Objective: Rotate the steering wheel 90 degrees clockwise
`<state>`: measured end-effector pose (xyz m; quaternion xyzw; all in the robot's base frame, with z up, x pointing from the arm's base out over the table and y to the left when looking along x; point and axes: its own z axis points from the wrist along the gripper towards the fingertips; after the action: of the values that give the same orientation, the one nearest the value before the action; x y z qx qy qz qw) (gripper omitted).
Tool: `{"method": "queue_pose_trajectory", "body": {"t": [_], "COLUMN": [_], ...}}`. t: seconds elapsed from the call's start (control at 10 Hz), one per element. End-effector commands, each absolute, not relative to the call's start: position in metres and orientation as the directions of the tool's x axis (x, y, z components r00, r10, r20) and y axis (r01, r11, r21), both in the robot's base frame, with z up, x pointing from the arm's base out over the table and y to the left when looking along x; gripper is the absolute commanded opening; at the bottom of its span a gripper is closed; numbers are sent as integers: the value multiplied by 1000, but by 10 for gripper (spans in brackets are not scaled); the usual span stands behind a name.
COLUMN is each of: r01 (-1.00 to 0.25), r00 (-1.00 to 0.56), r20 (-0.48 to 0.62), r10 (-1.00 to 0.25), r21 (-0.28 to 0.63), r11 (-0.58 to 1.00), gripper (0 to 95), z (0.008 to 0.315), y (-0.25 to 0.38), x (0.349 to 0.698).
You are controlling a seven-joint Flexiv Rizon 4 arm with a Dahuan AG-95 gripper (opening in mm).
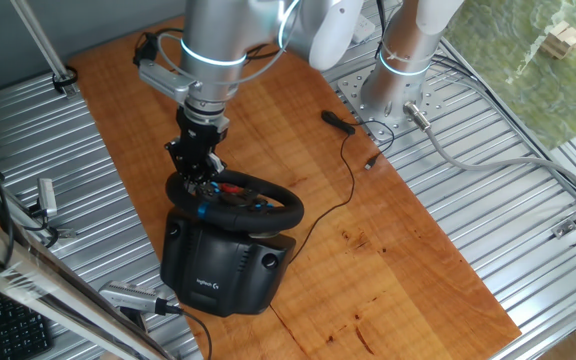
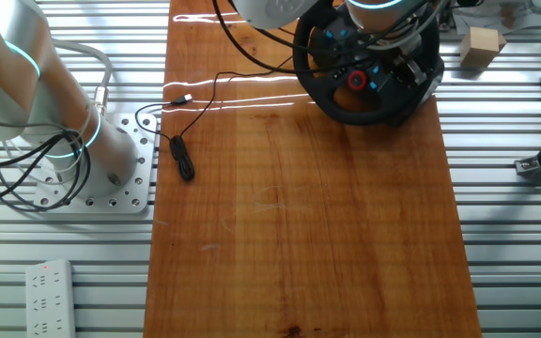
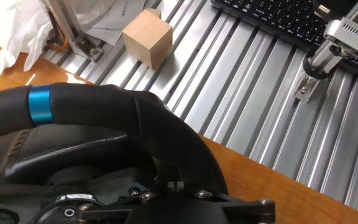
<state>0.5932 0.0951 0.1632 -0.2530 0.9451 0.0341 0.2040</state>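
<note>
The steering wheel point(image 1: 236, 201) is a black round rim on a boxy black base point(image 1: 223, 262) with a white logo, at the near edge of the wooden table. Its blue strip point(image 1: 203, 210) sits on the rim's near left; in the hand view the strip point(image 3: 41, 104) is left of my hand. In the other fixed view the wheel point(image 2: 346, 101) shows a red hub button point(image 2: 357, 80). My gripper point(image 1: 196, 178) comes down on the rim's far left part. In the hand view the gripper point(image 3: 173, 184) is closed around the rim point(image 3: 166, 134).
A wooden block point(image 3: 146, 37) and a keyboard point(image 3: 278, 22) lie on the slatted metal bench beyond the wheel. A black cable with a plug point(image 1: 340, 123) trails across the table. The arm's base point(image 1: 393, 90) stands at the table's far side.
</note>
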Motion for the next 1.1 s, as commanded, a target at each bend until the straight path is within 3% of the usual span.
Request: {"method": "queue_pose_trajectory", "body": {"t": [0.1, 1.1], "r01": [-493, -486], "r00": [-788, -784], "r20": [-405, -425], "r10": [-464, -452], "r21": [-38, -31], "r11": [869, 873], "gripper": [0, 0], "z": [161, 159], "y": [94, 93], "x": [593, 592]}}
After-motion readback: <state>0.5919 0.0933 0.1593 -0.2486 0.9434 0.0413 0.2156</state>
